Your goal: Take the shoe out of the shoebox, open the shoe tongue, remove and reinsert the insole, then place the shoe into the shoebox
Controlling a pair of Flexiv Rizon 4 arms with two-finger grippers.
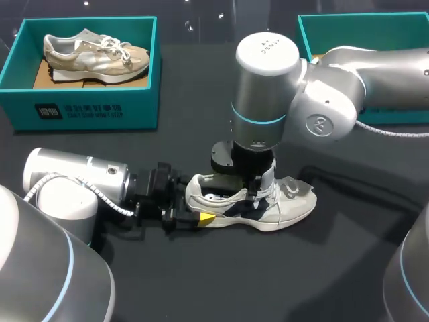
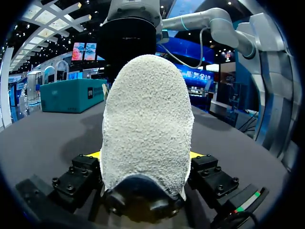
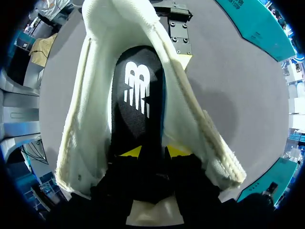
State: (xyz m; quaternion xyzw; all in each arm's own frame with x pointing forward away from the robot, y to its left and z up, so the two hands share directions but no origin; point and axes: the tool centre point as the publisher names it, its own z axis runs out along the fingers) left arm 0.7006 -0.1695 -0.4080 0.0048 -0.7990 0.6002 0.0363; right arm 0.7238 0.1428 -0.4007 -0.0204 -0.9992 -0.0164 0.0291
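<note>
Clamping the rough white heel of the white and navy mesh sneaker (image 1: 288, 201) from both sides, left gripper (image 2: 145, 155) low over the dark grey table (image 1: 201, 282), yellow tips pressed to the heel's flanks. Reaching straight down into the same shoe's opening, right gripper (image 3: 154, 151) at the black insole with a white logo (image 3: 138, 95), set inside between the spread white collar walls (gripped or not: cannot tell). Sneaker upright on its sole near the table's middle, toe toward the right side, outside any box. Well apart at the far left corner, open teal cardboard shoebox (image 1: 87, 111) holding a beige suede sneaker (image 1: 94, 54); second teal box (image 1: 362, 17) at the far right, partly behind the silver right arm (image 1: 335, 94).
</note>
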